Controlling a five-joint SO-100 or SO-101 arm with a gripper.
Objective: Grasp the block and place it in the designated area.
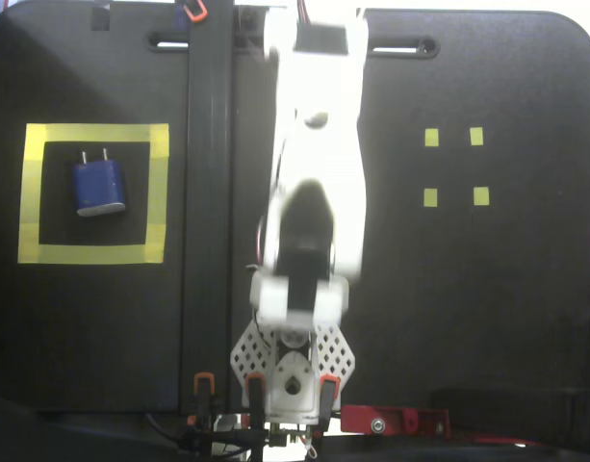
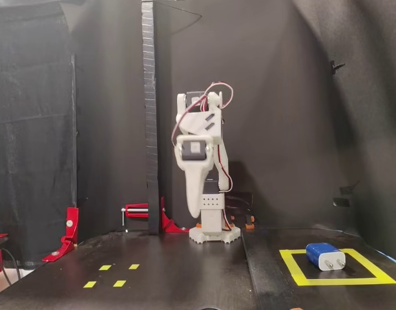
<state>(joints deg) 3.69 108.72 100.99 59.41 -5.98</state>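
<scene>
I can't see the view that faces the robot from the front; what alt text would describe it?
A white robot arm stands folded at the back of a dark table, its end effector pointing down. A blue block lies inside a yellow-taped square at right; four small yellow markers sit at left.

Open black tabletop (image 1: 468, 318) is lying all around the arm's base. The block (image 1: 99, 187) is sitting alone inside the designated area (image 1: 159, 192), well apart from the arm, with nothing crowding it from above or the sides. A tall dark post (image 2: 149, 116) is standing upright beside the base, and red clamps (image 2: 70, 226) are sitting at the tabletop's edge. Four small yellow markers (image 1: 453, 166) are lying flat, blocking nothing.
</scene>
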